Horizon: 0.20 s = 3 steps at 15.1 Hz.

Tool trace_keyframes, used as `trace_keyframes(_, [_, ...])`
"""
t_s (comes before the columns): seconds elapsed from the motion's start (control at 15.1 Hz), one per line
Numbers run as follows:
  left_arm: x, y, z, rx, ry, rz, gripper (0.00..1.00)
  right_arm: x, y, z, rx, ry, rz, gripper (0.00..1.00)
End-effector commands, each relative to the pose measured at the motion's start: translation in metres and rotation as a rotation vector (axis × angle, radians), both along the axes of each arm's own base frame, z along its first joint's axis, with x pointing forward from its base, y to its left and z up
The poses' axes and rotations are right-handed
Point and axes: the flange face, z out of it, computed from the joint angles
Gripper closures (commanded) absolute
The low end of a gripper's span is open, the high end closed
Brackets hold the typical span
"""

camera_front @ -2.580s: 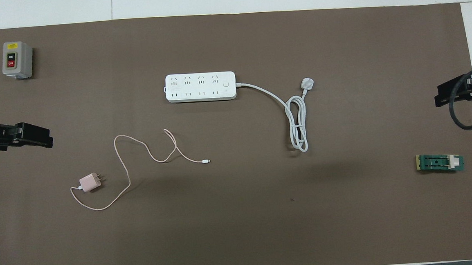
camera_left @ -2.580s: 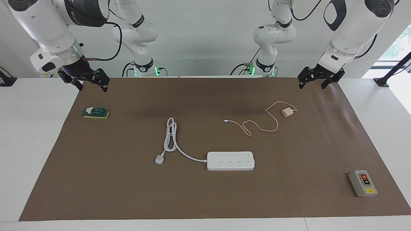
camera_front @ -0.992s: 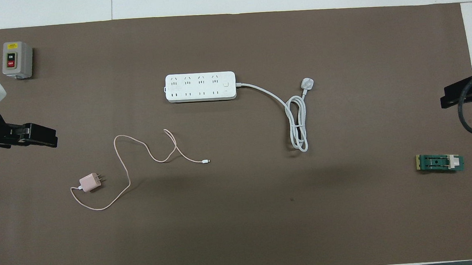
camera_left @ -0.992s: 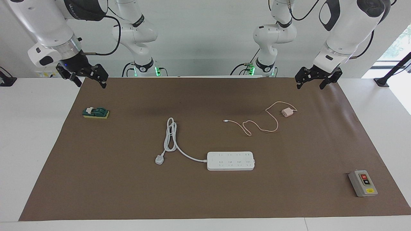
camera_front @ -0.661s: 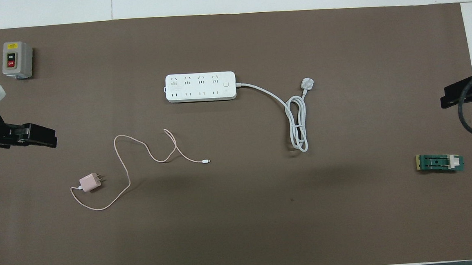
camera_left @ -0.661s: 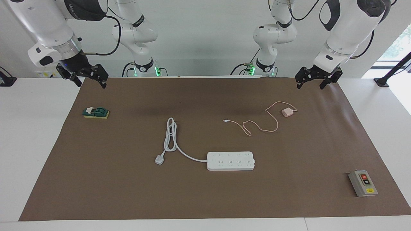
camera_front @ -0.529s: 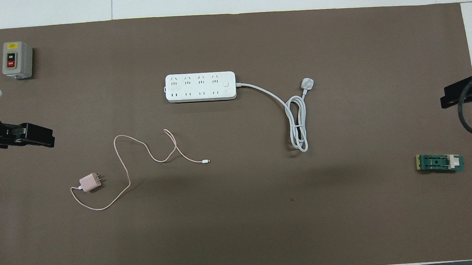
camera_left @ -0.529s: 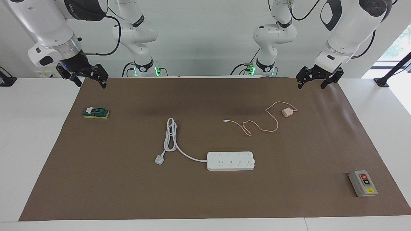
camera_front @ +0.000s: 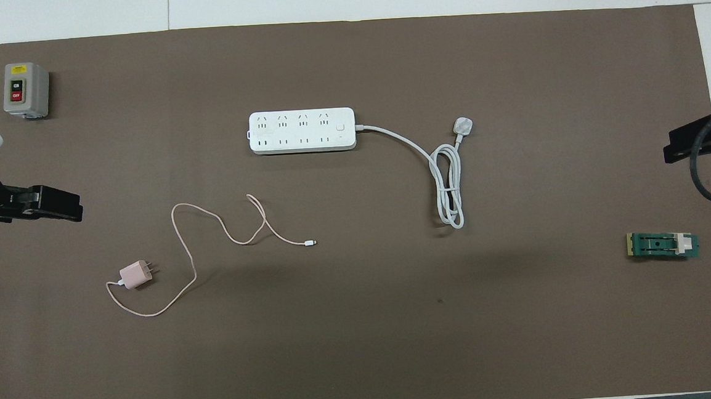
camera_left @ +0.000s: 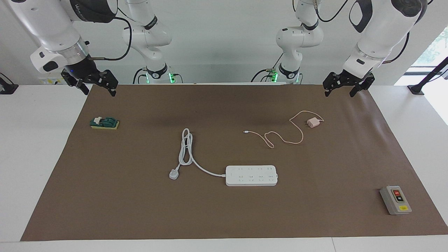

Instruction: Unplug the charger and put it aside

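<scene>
Two grippers hang raised with fingers spread, holding nothing: the left gripper [camera_left: 344, 89] over the mat's edge at its own end, the right gripper [camera_left: 93, 87] likewise. The charger [camera_left: 313, 122] lies unplugged on the brown mat [camera_left: 224, 217], near and below the left gripper, well apart from the power strip [camera_left: 251, 175].

White power strip [camera_left: 251, 175], grey switch box [camera_left: 395, 200], green block [camera_left: 104, 123], possibly switch.
</scene>
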Motion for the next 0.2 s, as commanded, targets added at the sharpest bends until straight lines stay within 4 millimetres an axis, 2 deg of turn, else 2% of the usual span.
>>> trace_keyframes(0.0, [-0.0017, 0.0039, 0.0063, 0.003, -0.007, -0.008, 0.00, -0.0044, -0.0019, 0.0011, 0.000, 0.005, 0.014, 0.00])
trace_keyframes(0.13, [-0.0015, 0.0053, 0.0063, 0.000, -0.006, -0.005, 0.00, -0.0044, -0.0019, 0.0011, 0.000, 0.005, 0.014, 0.00])
